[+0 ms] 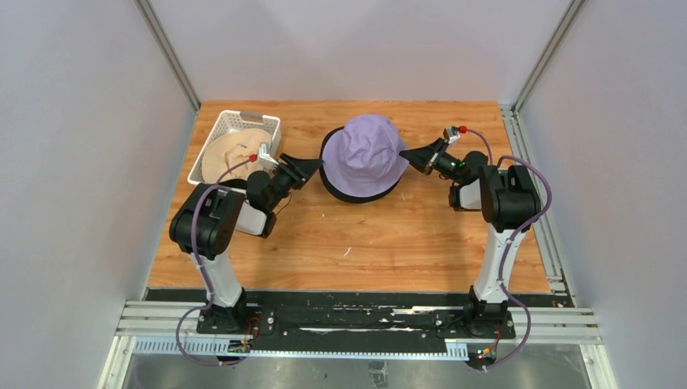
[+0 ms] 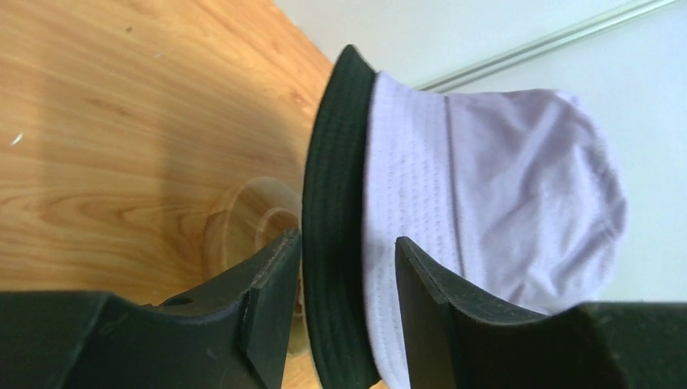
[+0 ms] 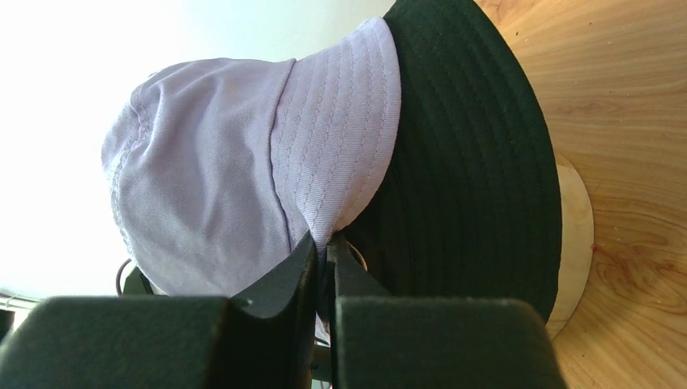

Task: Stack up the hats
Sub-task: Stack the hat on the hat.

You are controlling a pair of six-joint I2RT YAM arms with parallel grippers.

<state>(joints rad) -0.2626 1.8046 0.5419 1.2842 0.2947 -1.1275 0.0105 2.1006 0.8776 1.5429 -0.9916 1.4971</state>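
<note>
Left arm (image 1: 212, 220) – rises from its base at the near edge, elbow bent, forearm reaching inward toward the table's middle. Left gripper (image 1: 311, 168) points right; in the wrist view its jaws stand apart, straddling the stacked brims without clamping.

Right arm (image 1: 504, 201) – upright lower link, elbow folded, wrist turned inward. Right gripper (image 1: 410, 155) points left, opposite the other at about the same depth. Its fingers (image 3: 279, 288) are pressed nearly together, pinching the brim edge of the lavender hat (image 3: 227, 162).
</note>
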